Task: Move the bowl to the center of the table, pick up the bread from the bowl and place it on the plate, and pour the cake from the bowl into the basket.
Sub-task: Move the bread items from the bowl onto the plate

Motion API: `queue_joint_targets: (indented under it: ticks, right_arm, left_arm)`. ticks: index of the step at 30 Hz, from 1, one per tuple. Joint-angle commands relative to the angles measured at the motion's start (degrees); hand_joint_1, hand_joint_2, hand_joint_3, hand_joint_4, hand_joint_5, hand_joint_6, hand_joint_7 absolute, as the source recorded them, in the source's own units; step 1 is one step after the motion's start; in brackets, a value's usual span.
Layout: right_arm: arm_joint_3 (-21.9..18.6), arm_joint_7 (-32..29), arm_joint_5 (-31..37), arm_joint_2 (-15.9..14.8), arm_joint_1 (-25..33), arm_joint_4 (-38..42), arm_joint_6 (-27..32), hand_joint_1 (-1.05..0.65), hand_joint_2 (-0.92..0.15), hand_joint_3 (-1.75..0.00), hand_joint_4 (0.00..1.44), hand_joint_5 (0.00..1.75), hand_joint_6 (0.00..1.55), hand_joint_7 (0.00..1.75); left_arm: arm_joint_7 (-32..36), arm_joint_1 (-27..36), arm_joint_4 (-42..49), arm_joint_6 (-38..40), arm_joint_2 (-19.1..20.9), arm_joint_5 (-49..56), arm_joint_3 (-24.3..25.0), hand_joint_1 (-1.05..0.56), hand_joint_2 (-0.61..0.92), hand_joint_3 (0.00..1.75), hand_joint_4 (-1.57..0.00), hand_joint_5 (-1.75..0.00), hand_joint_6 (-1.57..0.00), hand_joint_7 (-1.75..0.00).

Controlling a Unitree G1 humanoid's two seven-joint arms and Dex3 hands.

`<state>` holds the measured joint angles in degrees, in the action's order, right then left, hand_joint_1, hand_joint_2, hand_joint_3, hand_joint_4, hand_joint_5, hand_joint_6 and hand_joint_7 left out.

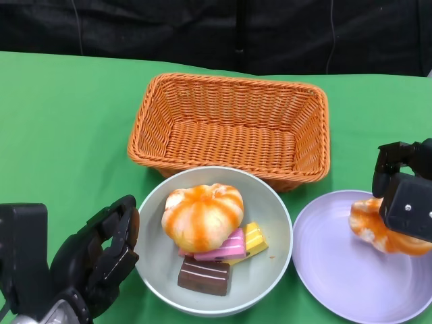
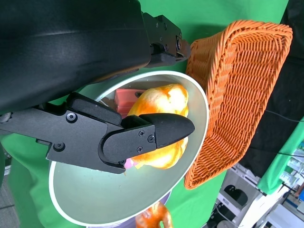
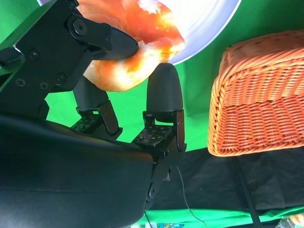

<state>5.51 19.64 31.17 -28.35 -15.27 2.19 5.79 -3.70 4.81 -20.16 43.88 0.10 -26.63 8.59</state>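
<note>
The head view looks down from above onto the basket (image 1: 229, 128), with the bowl (image 1: 278, 223) nearer the camera. The right wrist view sits close behind the right hand (image 3: 128, 90), upside down, facing the basket's (image 3: 261, 95) side. The left wrist view, turned sideways, looks closely over the bowl (image 2: 114, 209) toward the basket (image 2: 237, 90).

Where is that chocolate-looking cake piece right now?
In the head view, the brown cake lies inside the pale green bowl, at its near edge, just below the pink cake and the orange bread roll, right of the left hand.
</note>
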Motion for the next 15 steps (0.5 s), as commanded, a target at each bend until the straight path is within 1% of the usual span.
queue_joint_targets:
  ticks: [1, 2, 3, 5, 7, 8, 10, 15]
  right_arm:
    - [0.12, -0.01, -0.07, -1.6, -0.41, -0.24, 0.44, -0.02, -0.73, -0.54, 0.91, 0.83, 0.87, 0.55]
    - [0.26, 0.12, 0.25, -1.79, -0.27, -0.86, 0.64, -0.06, -0.82, -0.33, 0.9, 0.64, 0.84, 0.34]
    - [0.35, 0.26, 0.41, -1.92, -0.18, -1.27, 0.82, -0.11, -0.88, -0.19, 0.81, 0.47, 0.77, 0.17]
    - [0.16, 1.16, -0.51, -2.39, 0.21, -2.12, 0.35, -0.18, -0.91, -0.1, 0.69, 0.33, 0.69, 0.06]
    - [0.1, 2.74, -1.19, -3.16, 0.66, -3.43, 0.25, -0.32, -0.92, -0.1, 0.52, 0.2, 0.55, 0.01]
    - [0.12, 3.4, -1.33, -3.44, 0.81, -4.0, 0.46, -0.37, -0.92, -0.11, 0.47, 0.16, 0.5, 0.01]
    - [-0.25, 4.84, -2.49, -3.79, 1.43, -5.82, 0.73, -0.43, -0.92, -0.13, 0.41, 0.12, 0.43, 0.0]
    - [-0.82, 6.53, -4.53, -4.89, 2.8, -9.19, -0.14, -0.47, -0.92, -0.14, 0.35, 0.07, 0.35, 0.0]
  left_arm:
    - [0.29, 0.13, -0.47, -0.21, 0.71, 0.29, 0.23, -0.63, 0.92, 0.65, -0.01, -0.34, -0.16, 0.0]
    - [0.25, 0.13, -0.44, -0.23, 0.8, 0.35, 0.21, -0.63, 0.92, 0.64, -0.01, -0.34, -0.16, -0.01]
    - [0.19, 0.12, -0.41, -0.25, 0.87, 0.39, 0.19, -0.63, 0.92, 0.64, -0.01, -0.34, -0.16, 0.0]
    - [0.28, 0.06, -0.42, -0.07, 0.88, 0.36, 0.22, -0.63, 0.92, 0.64, -0.01, -0.35, -0.16, 0.0]
    - [0.55, -0.01, -0.51, 0.14, 0.75, 0.33, 0.26, -0.63, 0.92, 0.64, -0.01, -0.35, -0.16, 0.0]
    - [0.65, -0.04, -0.52, 0.17, 0.69, 0.34, 0.27, -0.63, 0.92, 0.64, -0.01, -0.35, -0.16, 0.0]
    - [0.61, -0.06, -0.46, 0.28, 0.76, 0.33, 0.27, -0.63, 0.92, 0.64, 0.0, -0.35, -0.15, 0.0]
    - [0.61, -0.18, -0.37, 0.43, 0.84, 0.39, 0.22, -0.63, 0.92, 0.64, 0.0, -0.34, -0.16, 0.0]
